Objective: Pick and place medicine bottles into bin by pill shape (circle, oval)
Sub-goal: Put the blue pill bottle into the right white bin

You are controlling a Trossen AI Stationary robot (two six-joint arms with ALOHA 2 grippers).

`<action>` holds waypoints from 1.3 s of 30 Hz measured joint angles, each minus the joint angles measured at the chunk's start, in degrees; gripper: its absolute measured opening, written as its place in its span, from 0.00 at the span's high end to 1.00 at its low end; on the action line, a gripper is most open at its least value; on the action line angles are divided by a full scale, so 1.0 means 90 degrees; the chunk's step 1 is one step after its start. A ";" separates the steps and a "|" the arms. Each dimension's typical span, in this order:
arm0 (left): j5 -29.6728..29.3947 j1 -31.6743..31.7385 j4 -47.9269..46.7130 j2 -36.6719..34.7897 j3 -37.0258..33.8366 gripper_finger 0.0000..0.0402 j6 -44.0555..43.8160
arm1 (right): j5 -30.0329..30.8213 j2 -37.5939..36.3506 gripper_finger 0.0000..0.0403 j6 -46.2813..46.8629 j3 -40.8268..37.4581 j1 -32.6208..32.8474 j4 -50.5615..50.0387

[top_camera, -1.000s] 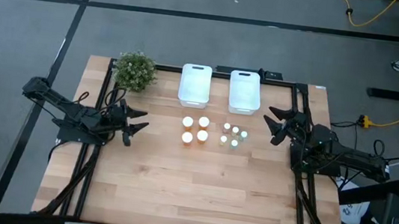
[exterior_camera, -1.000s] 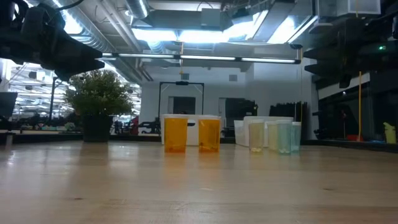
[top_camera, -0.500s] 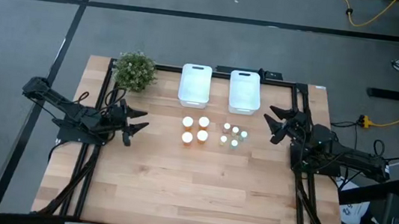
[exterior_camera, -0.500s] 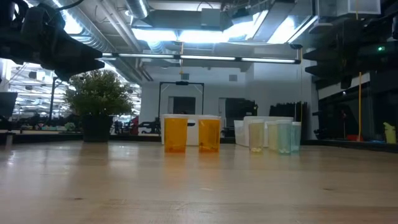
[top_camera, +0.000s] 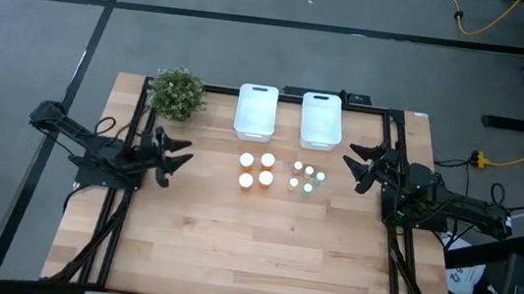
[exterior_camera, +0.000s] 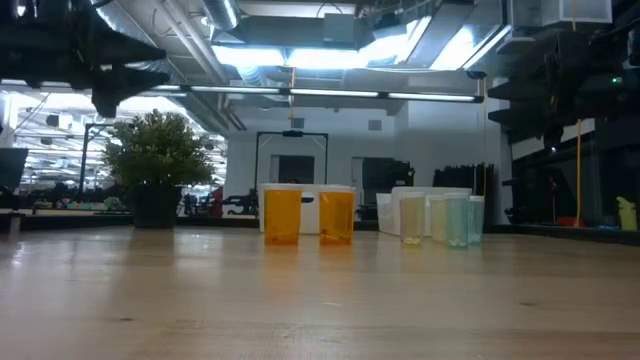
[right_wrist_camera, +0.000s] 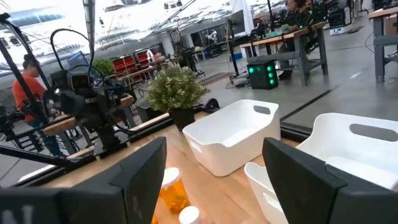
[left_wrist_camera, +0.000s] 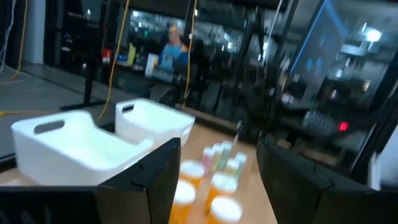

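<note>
both arms hang over the table point(top_camera: 231, 243), well clear of the bottles. the left gripper point(top_camera: 175, 158) sits left of the orange bottles point(top_camera: 256, 170), fingers apart, holding nothing. the right gripper point(top_camera: 356, 168) sits right of the pale bottles point(top_camera: 306, 178), fingers spread wide, empty too. all bottles stand mid-table just in front of two white bins point(top_camera: 288, 115). a plant point(top_camera: 177, 93) stands beside the left bin.
</note>
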 joint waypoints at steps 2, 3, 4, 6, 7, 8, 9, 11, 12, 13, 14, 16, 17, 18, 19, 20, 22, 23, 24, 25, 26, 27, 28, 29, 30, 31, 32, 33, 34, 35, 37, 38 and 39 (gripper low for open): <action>-0.0094 0.0000 0.0237 -0.0001 -0.0001 0.49 0.0066 | -0.0002 0.0000 0.33 -0.0128 0.0000 0.0000 -0.0002; -0.0160 0.0000 0.0292 -0.0001 -0.0001 0.49 0.0122 | -0.0002 0.0000 0.33 -0.0147 0.0000 0.0000 -0.0002; -0.0232 0.0000 0.0335 0.0001 -0.0001 0.49 0.0194 | -0.0004 0.0000 0.33 -0.0145 0.0000 0.0000 -0.0002; -0.0405 0.0000 0.0400 0.0001 -0.0001 0.49 0.0430 | -0.0002 0.0000 0.33 -0.0130 0.0000 0.0000 -0.0003; -0.0519 0.0000 0.0476 0.0001 0.0001 0.49 0.0576 | 0.0001 0.0000 0.33 -0.0135 0.0000 0.0000 -0.0005; -0.0611 0.0000 0.0588 0.0001 -0.0001 0.49 0.0697 | 0.0027 0.0002 0.33 -0.0138 0.0000 0.0000 -0.0005; -0.0658 0.0001 0.0725 0.0001 -0.0001 0.49 0.0793 | 0.0072 0.0000 0.33 -0.0138 0.0000 0.0000 -0.0005; -0.0499 0.0002 0.1030 0.0001 0.0001 0.49 0.0827 | 0.0100 0.0002 0.33 -0.0140 0.0000 0.0000 -0.0002; -0.0302 0.0002 0.1202 0.0001 0.0001 0.49 0.0822 | 0.0100 0.0002 0.33 -0.0145 0.0000 -0.0004 -0.0002; -0.0039 0.0002 0.1385 0.0001 -0.0001 0.49 0.0815 | 0.0103 0.0002 0.33 -0.0150 0.0000 -0.0002 -0.0002; 0.0253 0.0002 0.1550 0.0009 -0.0001 0.49 0.0804 | 0.0118 0.0002 0.33 -0.0150 0.0000 -0.0002 -0.0002; 0.0817 0.0001 0.1940 0.0102 0.0000 0.49 0.0744 | 0.0190 0.0005 0.33 -0.0156 0.0000 -0.0002 -0.0001; 0.1025 0.0001 0.2139 0.0184 -0.0001 0.49 0.0653 | 0.0246 0.0005 0.33 -0.0162 0.0000 -0.0002 0.0002; 0.1191 0.0001 0.2319 0.0299 0.0000 0.49 0.0615 | 0.0299 0.0005 0.33 -0.0162 0.0000 -0.0002 0.0003; 0.1324 0.0001 0.2463 0.0446 0.0006 0.49 0.0580 | 0.0355 0.0005 0.33 -0.0165 0.0000 -0.0002 0.0005; 0.1396 0.0001 0.2551 0.0630 0.0043 0.49 0.0571 | 0.0397 0.0005 0.33 -0.0167 0.0000 -0.0002 0.0007; 0.1427 0.0000 0.2720 0.1080 0.0223 0.49 0.0575 | 0.0447 0.0005 0.33 -0.0242 0.0000 -0.0002 0.0018; 0.1428 0.0000 0.2806 0.1333 0.0375 0.49 0.0625 | 0.0454 0.0005 0.33 -0.0293 0.0000 -0.0002 0.0021; 0.1433 0.0002 0.2852 0.1595 0.0552 0.49 0.0689 | 0.0454 0.0005 0.33 -0.0315 0.0000 -0.0002 0.0023; 0.1437 0.0008 0.2852 0.1891 0.0762 0.49 0.0800 | 0.0455 0.0005 0.33 -0.0317 0.0000 -0.0002 0.0024; 0.1443 0.0027 0.2846 0.2193 0.0975 0.49 0.0924 | 0.0454 0.0005 0.33 -0.0315 0.0000 -0.0002 0.0025; 0.1444 0.0059 0.2837 0.2512 0.1199 0.49 0.1057 | 0.0454 0.0005 0.33 -0.0315 0.0000 -0.0002 0.0027; 0.1448 0.0103 0.2842 0.2845 0.1430 0.49 0.1201 | 0.0454 0.0005 0.33 -0.0315 0.0000 -0.0002 0.0027; 0.1446 0.0158 0.2841 0.3167 0.1636 0.49 0.1355 | 0.0454 0.0005 0.33 -0.0318 0.0000 -0.0002 0.0027; 0.1446 0.0230 0.2820 0.3488 0.1833 0.49 0.1514 | 0.0454 0.0005 0.33 -0.0325 0.0000 -0.0002 0.0027; 0.1446 0.0311 0.2810 0.3797 0.2019 0.49 0.1659 | 0.0454 0.0005 0.33 -0.0331 0.0000 -0.0002 0.0029; 0.1447 0.0404 0.2789 0.4090 0.2182 0.49 0.1777 | 0.0452 0.0005 0.33 -0.0332 0.0000 -0.0002 0.0029; 0.1438 0.0504 0.2760 0.4357 0.2317 0.49 0.1848 | 0.0452 0.0005 0.33 -0.0332 0.0000 -0.0002 0.0029; 0.1436 0.0600 0.2738 0.4605 0.2467 0.49 0.1920 | 0.0446 0.0005 0.33 -0.0332 0.0000 -0.0002 0.0029; 0.1439 0.0689 0.2711 0.4837 0.2608 0.49 0.1985 | 0.0437 0.0005 0.33 -0.0334 0.0000 -0.0002 0.0029; 0.1437 0.0856 0.2474 0.5221 0.2836 0.49 0.2010 | 0.0369 0.0005 0.33 -0.0331 0.0000 -0.0002 0.0028; 0.1437 0.0926 0.2279 0.5387 0.2948 0.49 0.2011 | 0.0265 0.0005 0.33 -0.0299 0.0000 -0.0002 0.0024; 0.1436 0.0994 0.2038 0.5510 0.3050 0.49 0.2009 | 0.0122 0.0005 0.33 -0.0263 0.0000 -0.0002 0.0022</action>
